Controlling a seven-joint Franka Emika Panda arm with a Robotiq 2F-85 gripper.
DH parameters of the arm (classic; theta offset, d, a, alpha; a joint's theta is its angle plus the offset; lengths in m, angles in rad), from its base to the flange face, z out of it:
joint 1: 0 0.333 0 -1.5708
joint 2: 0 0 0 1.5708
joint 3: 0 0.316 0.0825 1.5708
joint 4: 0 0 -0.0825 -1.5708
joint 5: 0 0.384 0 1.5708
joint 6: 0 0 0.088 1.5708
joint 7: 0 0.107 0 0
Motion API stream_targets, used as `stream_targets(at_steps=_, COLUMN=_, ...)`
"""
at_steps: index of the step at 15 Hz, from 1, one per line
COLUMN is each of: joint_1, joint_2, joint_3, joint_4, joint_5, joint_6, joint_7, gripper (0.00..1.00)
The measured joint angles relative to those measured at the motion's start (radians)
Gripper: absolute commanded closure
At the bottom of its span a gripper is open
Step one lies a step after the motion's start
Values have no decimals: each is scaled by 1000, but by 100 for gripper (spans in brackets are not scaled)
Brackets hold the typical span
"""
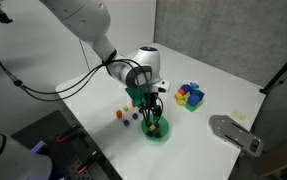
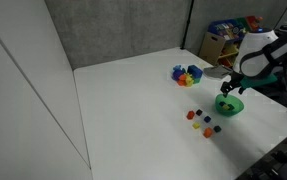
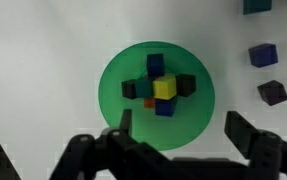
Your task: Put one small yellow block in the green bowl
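The green bowl [image 3: 118,95] sits on the white table and shows in both exterior views [image 1: 156,131] [image 2: 228,105]. In the wrist view it holds several tiny cubes, with a small yellow block [image 3: 164,88] on top of a blue one and dark cubes around it. My gripper [image 3: 179,122] is open and empty. It hangs right above the bowl, as seen in both exterior views [image 1: 153,108] [image 2: 229,88], with the fingers well clear of its rim.
Several tiny coloured cubes [image 1: 126,115] [image 2: 199,119] lie loose on the table beside the bowl; two dark blue ones [image 3: 263,55] show in the wrist view. A pile of larger coloured blocks [image 1: 190,96] [image 2: 187,75] stands farther off. A grey flat object [image 1: 233,133] lies near the table edge.
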Motion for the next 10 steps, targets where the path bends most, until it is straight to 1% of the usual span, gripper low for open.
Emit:
stream_targets(at_steps=5, joint_1=-61, joint_2=-92, joint_3=93, joint_4=-2, joint_5=3, joint_6=-120, joint_7=-60, gripper=0)
stream_targets(at_steps=8, joint_1=-81, joint_2=-119, joint_3=126, joint_4=-3, joint_5=5, joint_6=-161, joint_7=-87, gripper=0)
stream_targets(at_steps=10, joint_1=-85, joint_2=-123, joint_3=130, joint_4=-5, joint_5=5, joint_6=-164, joint_7=-96, gripper=0)
